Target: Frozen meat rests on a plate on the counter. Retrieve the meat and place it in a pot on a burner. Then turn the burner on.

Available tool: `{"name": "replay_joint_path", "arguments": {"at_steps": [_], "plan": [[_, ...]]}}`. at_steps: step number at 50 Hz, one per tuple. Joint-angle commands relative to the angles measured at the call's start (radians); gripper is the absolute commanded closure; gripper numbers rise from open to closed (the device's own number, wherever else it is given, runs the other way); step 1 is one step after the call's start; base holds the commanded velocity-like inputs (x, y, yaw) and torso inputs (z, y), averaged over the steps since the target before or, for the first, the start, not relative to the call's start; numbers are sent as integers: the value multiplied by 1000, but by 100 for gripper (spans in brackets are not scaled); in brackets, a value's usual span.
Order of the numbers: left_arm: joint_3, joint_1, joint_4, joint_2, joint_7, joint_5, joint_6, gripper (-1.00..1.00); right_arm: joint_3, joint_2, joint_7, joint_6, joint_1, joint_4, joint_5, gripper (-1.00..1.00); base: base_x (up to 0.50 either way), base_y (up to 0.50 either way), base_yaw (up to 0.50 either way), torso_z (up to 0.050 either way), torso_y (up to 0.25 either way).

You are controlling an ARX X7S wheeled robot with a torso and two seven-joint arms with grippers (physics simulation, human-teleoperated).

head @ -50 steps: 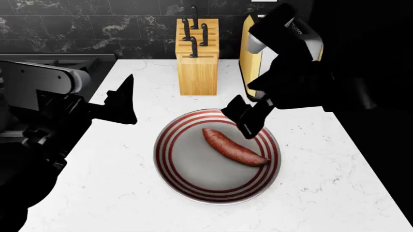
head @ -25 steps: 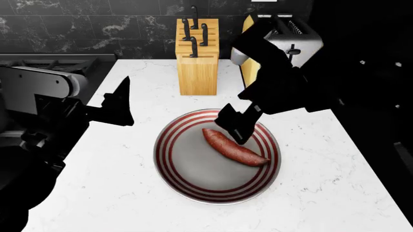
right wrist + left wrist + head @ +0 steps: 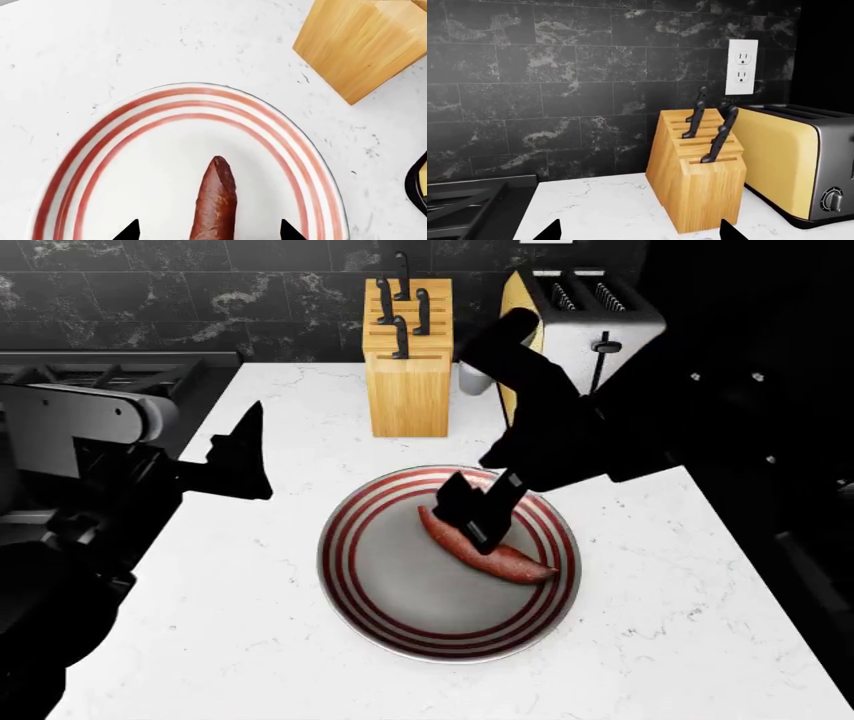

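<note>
- The reddish-brown, sausage-shaped frozen meat (image 3: 514,562) lies flat on the round grey plate with red concentric rings (image 3: 387,610), right of the plate's centre.
- In the head view its long axis runs diagonally: one tapered end points up-left toward the knife block, the other down-right toward the plate's rim.
- In the right wrist view one tapered end (image 3: 217,165) shows between the two dark fingertips (image 3: 128,232), with the long axis in line with the claw's reach.
- The plate sits on the white, faintly marbled stone bench (image 3: 667,640), in front of the light wooden knife block with black handles (image 3: 407,360).
- No brand or readable writing shows on the steel-and-yellow toaster (image 3: 790,160), the knife block or the white wall outlet (image 3: 742,66).
- The right arm reaches in from the right and angles down over the plate; the black right claw (image 3: 474,525) hangs above the upper-left end of the meat, fingers spread on either side and not closed on it.
- The left arm is bent at the bench's left edge, and the left claw (image 3: 247,455) is held above the bench, well apart from the plate, with its two fingertips (image 3: 550,231) spread and nothing between them.
</note>
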Motion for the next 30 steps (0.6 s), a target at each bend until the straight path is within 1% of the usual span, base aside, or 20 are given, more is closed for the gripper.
{"name": "replay_joint_path", "arguments": {"at_steps": [1, 8, 30], "plan": [[26, -1, -56, 9, 25, 35, 48, -100, -18, -12, -5, -3, -17, 32, 2, -100, 0, 0, 0, 0, 0], [24, 8, -62, 11, 24, 38, 57, -100, -29, -18, -9, -8, -19, 47, -2, -100, 0, 0, 0, 0, 0], [0, 27, -10, -1, -7, -1, 21, -100, -55, -31, -21, -31, -46, 73, -1, -100, 0, 0, 0, 0, 0]]}}
